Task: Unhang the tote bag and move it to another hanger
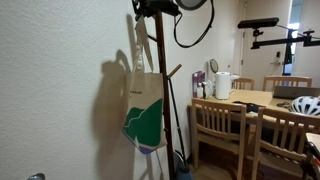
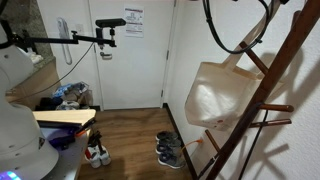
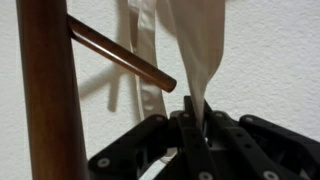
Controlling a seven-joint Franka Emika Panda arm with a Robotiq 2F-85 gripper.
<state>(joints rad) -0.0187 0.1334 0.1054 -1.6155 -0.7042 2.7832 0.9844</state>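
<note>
The cream tote bag (image 1: 143,115) with a green print hangs beside the dark wooden coat-stand pole (image 1: 159,90); its plain side shows in an exterior view (image 2: 220,95). Its long handles run up to my gripper (image 1: 152,8) at the top of the stand. In the wrist view my gripper (image 3: 197,115) is shut on one cream handle strap (image 3: 200,50), just right of a brown peg (image 3: 120,50) and the pole (image 3: 45,90). The second strap (image 3: 150,60) hangs behind the peg. A lower hanger peg (image 1: 173,71) slants up from the pole, bare.
A wooden table (image 1: 250,98) with chairs (image 1: 215,125), a white paper towel roll and a helmet (image 1: 306,105) stands close to the stand. Further bare pegs (image 2: 280,107) stick out. Shoes (image 2: 168,148) lie on the floor by a white door (image 2: 130,60). The wall is right behind the bag.
</note>
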